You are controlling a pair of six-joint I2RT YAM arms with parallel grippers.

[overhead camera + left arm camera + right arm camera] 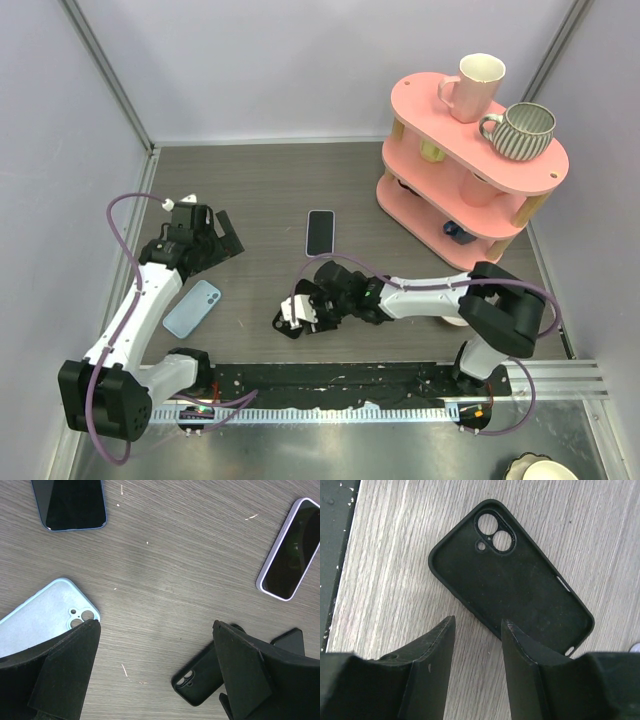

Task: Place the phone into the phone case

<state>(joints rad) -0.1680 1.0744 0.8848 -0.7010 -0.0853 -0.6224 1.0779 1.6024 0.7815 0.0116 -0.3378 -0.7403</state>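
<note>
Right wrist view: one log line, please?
black rubbery phone case: lying flat, empty | right jaws: open, over its edge

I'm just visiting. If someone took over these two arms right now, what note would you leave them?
Left claw: wide open, empty, hovering above the table.
Right claw: partly open, holding nothing, poised at the edge of the black case.
Black case: flat on the table, inside up, empty.
Phone: lying screen up, away from both claws.
Done: nothing yet.
Left: get the phone into the case.
</note>
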